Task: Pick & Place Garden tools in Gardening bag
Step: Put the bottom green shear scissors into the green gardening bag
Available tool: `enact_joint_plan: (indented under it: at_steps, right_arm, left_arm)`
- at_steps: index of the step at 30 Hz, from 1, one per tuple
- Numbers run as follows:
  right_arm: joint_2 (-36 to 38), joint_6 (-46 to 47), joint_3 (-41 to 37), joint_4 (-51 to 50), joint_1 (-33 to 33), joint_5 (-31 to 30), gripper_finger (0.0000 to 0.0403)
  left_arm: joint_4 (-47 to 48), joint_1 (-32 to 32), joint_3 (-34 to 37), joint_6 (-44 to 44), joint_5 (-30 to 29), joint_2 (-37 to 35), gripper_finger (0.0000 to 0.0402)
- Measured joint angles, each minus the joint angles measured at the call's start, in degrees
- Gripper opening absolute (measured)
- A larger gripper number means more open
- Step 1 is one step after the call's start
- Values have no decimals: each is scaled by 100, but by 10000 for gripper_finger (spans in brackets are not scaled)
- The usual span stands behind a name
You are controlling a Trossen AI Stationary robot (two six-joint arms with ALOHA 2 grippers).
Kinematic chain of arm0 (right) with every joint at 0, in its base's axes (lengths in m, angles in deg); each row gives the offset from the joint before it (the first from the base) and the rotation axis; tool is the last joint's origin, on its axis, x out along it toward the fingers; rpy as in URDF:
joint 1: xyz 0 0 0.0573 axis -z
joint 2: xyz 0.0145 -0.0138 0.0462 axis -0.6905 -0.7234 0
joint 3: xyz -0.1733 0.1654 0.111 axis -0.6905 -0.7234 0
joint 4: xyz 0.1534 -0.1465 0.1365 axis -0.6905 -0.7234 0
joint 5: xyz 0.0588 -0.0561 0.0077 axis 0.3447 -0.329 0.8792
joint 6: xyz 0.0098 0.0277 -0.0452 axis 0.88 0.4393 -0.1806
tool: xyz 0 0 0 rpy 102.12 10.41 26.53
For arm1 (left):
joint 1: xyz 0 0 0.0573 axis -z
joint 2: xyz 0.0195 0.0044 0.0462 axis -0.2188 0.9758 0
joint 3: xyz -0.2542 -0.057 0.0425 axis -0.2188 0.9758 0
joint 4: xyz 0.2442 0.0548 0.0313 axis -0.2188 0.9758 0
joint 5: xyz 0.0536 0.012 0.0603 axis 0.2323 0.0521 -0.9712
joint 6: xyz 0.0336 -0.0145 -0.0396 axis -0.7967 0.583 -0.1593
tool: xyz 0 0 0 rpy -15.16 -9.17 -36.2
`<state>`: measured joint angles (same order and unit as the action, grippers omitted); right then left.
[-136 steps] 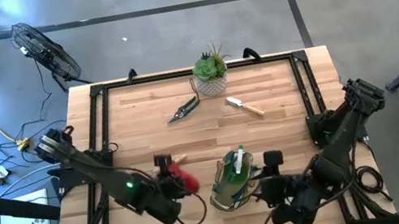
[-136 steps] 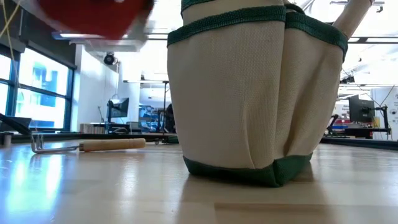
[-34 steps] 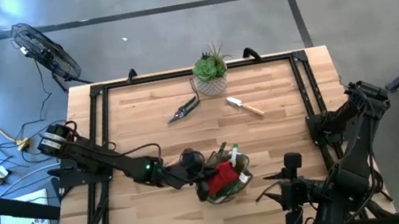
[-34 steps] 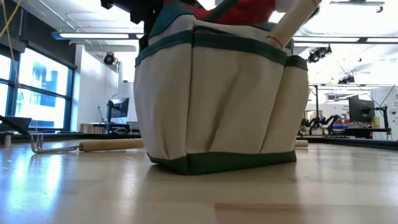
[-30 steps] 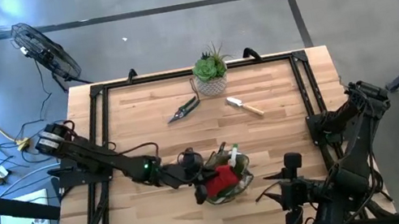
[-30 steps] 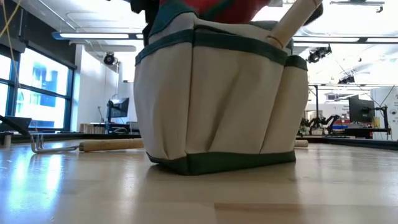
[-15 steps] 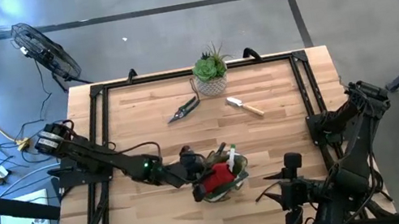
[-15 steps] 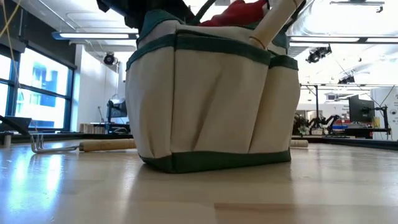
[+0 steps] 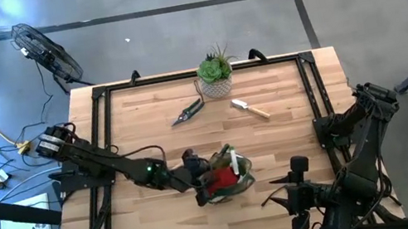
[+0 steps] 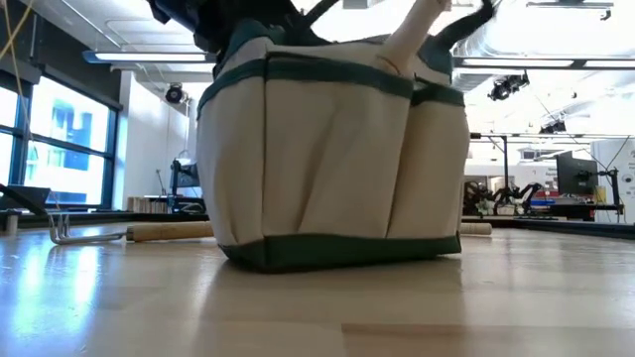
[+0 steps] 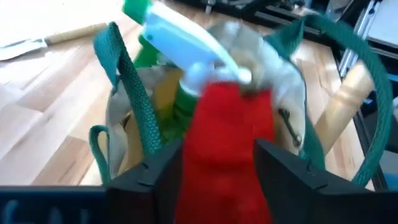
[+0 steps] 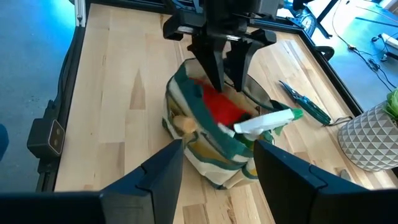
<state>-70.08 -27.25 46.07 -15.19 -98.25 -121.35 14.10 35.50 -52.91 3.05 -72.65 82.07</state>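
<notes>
Two tools lie loose at the table's 12 o'clock side: the dark shears [image 9: 187, 113] and a wooden-handled trowel [image 9: 251, 109], both near the potted plant [image 9: 215, 72]. Your left gripper [image 9: 202, 184] sits at the mouth of the gardening bag [image 9: 228, 179], toward 6 o'clock of centre, and its fingers [image 11: 283, 171] stand apart with the red piece [image 11: 227, 152] between them; it looks released into the bag, though you cannot tell whether the pads are fully clear of it. The green-and-white sprayer [image 11: 177, 37] pokes out beside it, and a wooden handle [image 12: 181, 124] leans on the rim. Your right gripper [image 9: 286, 198] waits open at about 5 o'clock, well clear. Mind the bag's green loop handles [image 11: 134, 99]: they arch around your fingers, so lifting out at an angle could probably snag one and tip or drag the bag. A rake [image 10: 129, 232] also lies on the table beyond the bag.
</notes>
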Motion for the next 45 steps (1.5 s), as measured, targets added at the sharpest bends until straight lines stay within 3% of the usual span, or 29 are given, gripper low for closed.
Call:
enact_joint_plan:
  at_steps: [9,15,17,22,33,40,45]
  right_arm:
    - [0,0,0,-8,0,-7,188]
    - [0,169,0,-401,4,85,188]
    - [0,884,0,-1001,100,545,188]
    - [2,3076,-74,-2546,370,2355,188]
    - [-4,2812,-1312,-1345,607,5308,188]
    - [-4,2332,-2038,-468,819,5427,188]
    - [-2,2078,-2623,100,1061,5770,188]
  left_arm:
    - [29,2,0,-468,-517,-701,207]
    - [-508,13,-3,-1059,-428,-1293,207]
    - [-434,13,-7,-1330,-415,-1508,207]
    - [365,6,-4,-1653,-355,-1930,207]
    - [2149,3,-2,-1210,-394,-2292,207]
    - [2324,2,-2,-1120,-369,-2292,207]
    - [2441,3,-2,-720,277,-2292,207]
